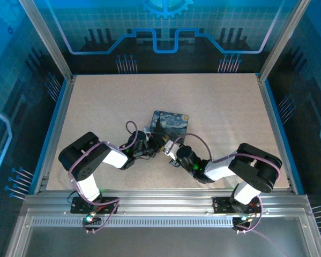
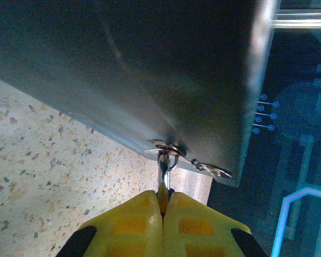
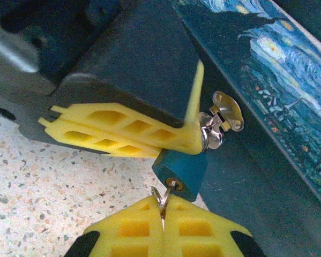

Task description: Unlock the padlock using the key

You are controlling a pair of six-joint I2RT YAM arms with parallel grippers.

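Both tools closed at the tin box (image 1: 171,122), key (image 3: 170,188) in the padlock (image 3: 181,168).
Top view: the left tool (image 1: 149,145) and right tool (image 1: 168,149) meet nose to nose just below the starry box, mid-worktop (image 1: 219,101); the lock is too small to read here. Left wrist: yellow fingers (image 2: 133,219) pressed together at bottom centre, pinching the thin silver shackle that runs up to the hasp (image 2: 168,149) under the box's dark wall. Right wrist brings the colour: a teal lock body hangs centre frame, key in its underside, right tool's fingers clamped on it, a left-tool finger against the top.
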